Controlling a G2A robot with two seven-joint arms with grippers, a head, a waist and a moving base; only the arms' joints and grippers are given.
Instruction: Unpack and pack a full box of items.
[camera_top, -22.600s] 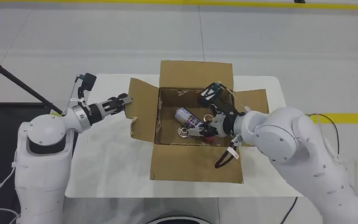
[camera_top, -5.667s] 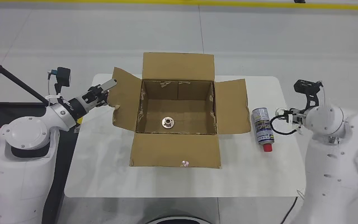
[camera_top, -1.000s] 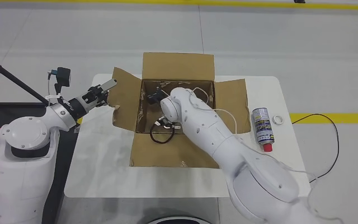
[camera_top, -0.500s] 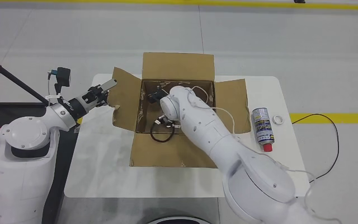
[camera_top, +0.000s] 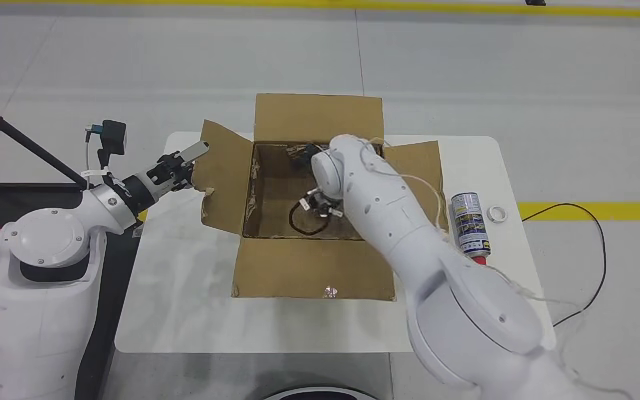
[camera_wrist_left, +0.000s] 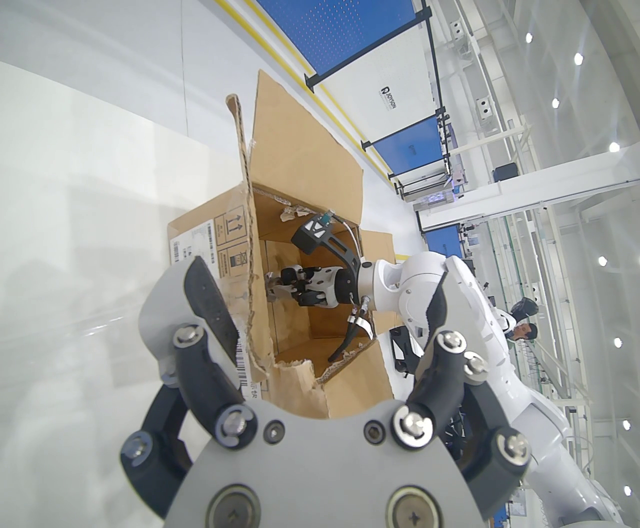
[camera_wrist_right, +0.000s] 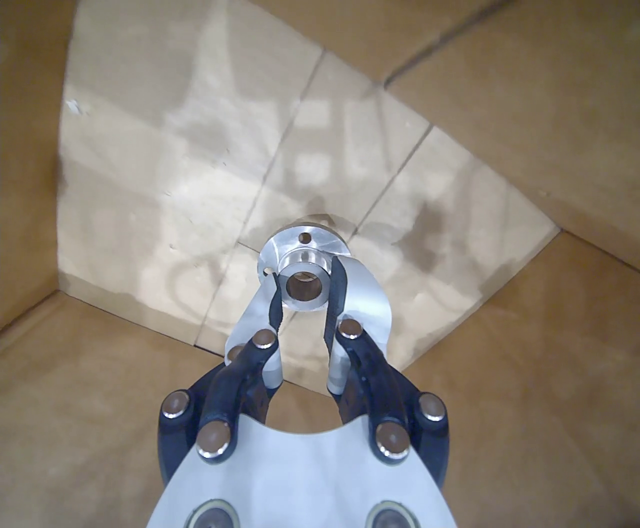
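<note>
An open cardboard box (camera_top: 320, 118) stands in the middle of the white table (camera_top: 180, 300). My right arm goes down into it. In the right wrist view my right gripper (camera_wrist_right: 306, 282) is shut on the hub of a round metal flange (camera_wrist_right: 300, 239), just over the box floor (camera_wrist_right: 165, 165). The left wrist view shows that same gripper (camera_wrist_left: 274, 291) low inside the box. My left gripper (camera_top: 195, 155) sits at the box's left flap (camera_top: 225, 170), open, with the flap's torn edge (camera_wrist_left: 247, 280) between its fingers.
A spray can (camera_top: 468, 232) lies on the table to the right of the box, with a small white ring (camera_top: 496, 213) beside it. The four box flaps are folded outward. The table's front strip is bare.
Over the last second my right arm has shifted to the right inside the box, with the flange in its grip. My left arm has stayed put at the flap.
</note>
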